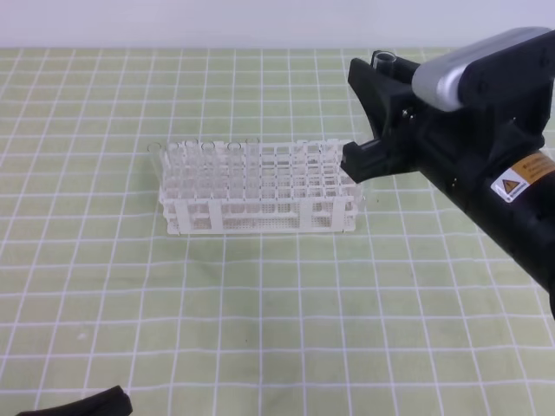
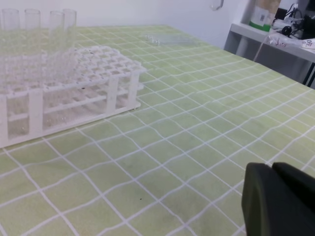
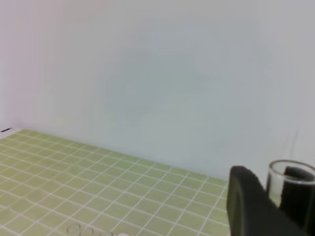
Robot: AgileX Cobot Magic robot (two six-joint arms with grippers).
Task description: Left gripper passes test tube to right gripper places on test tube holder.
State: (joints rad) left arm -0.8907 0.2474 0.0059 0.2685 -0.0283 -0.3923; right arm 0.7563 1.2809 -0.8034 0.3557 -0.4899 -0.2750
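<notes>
My right gripper (image 1: 375, 71) hangs high at the upper right, above and behind the right end of the white test tube holder (image 1: 260, 189). It is shut on a clear test tube (image 1: 382, 59), of which only the open rim shows above the black fingers. The right wrist view shows the test tube's rim (image 3: 291, 183) between the gripper's two fingers (image 3: 246, 206), against the wall. Several clear tubes stand in the left part of the holder (image 2: 74, 93). The left gripper (image 1: 91, 404) is a black sliver at the bottom left edge, far from the holder. Its fingers (image 2: 275, 201) show dark at the lower right.
The green cloth (image 1: 286, 312) with a white grid covers the table. More clear tubes (image 2: 170, 39) lie flat at the far side of the cloth. A white wall (image 3: 147, 73) runs behind the table. A shelf with clutter (image 2: 275, 29) stands off to the right.
</notes>
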